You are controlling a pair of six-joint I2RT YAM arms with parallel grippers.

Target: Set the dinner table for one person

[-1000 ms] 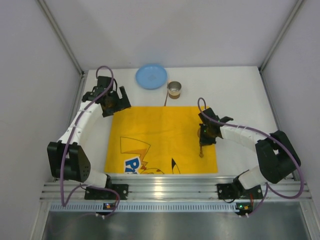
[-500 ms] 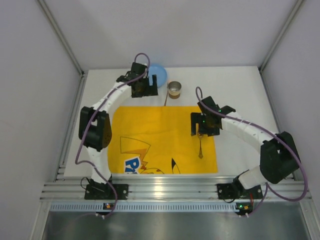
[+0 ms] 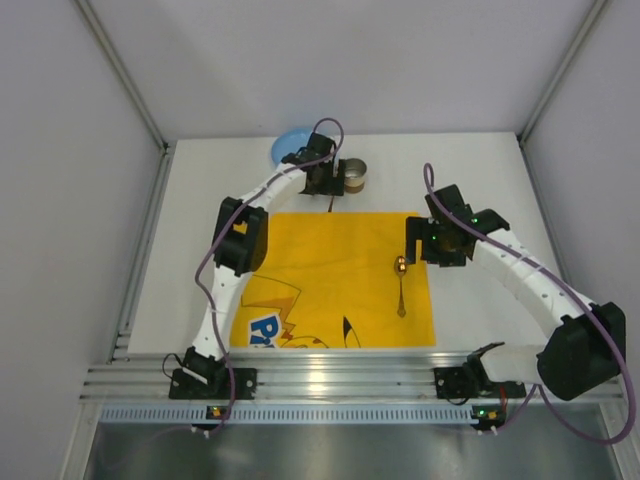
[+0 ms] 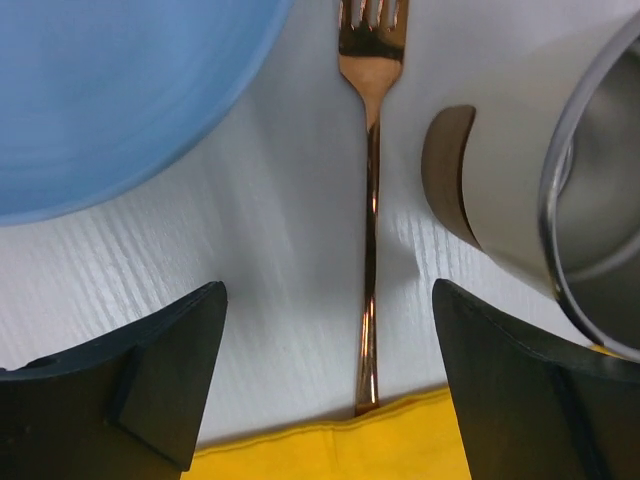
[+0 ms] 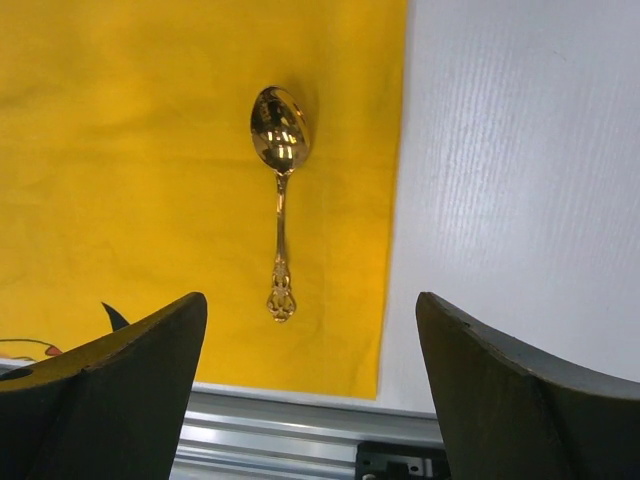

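Note:
The white dinner table (image 3: 480, 170) carries a yellow cartoon-print mat (image 3: 320, 270). A gold spoon (image 5: 279, 200) lies free on the mat's right side, bowl away from the rail. My right gripper (image 5: 310, 310) hangs open above the mat's right edge, holding nothing. A copper fork (image 4: 370, 230) lies on the table behind the mat, its handle tip at the mat's far edge. My left gripper (image 4: 328, 330) is open above the fork's handle, a finger on either side and clear of it. A blue plate (image 4: 110, 90) lies to the fork's left and a steel cup (image 4: 560, 200) to its right.
In the top view the left arm reaches far across and hides part of the blue plate (image 3: 285, 148); the cup (image 3: 355, 178) stands just beside its wrist. A ribbed aluminium rail (image 3: 330, 375) runs along the near edge. Pale grey panels wall the table.
My left arm has swung from the far left past the plate to above the fork. The right gripper has opened, left the spoon on the mat and risen.

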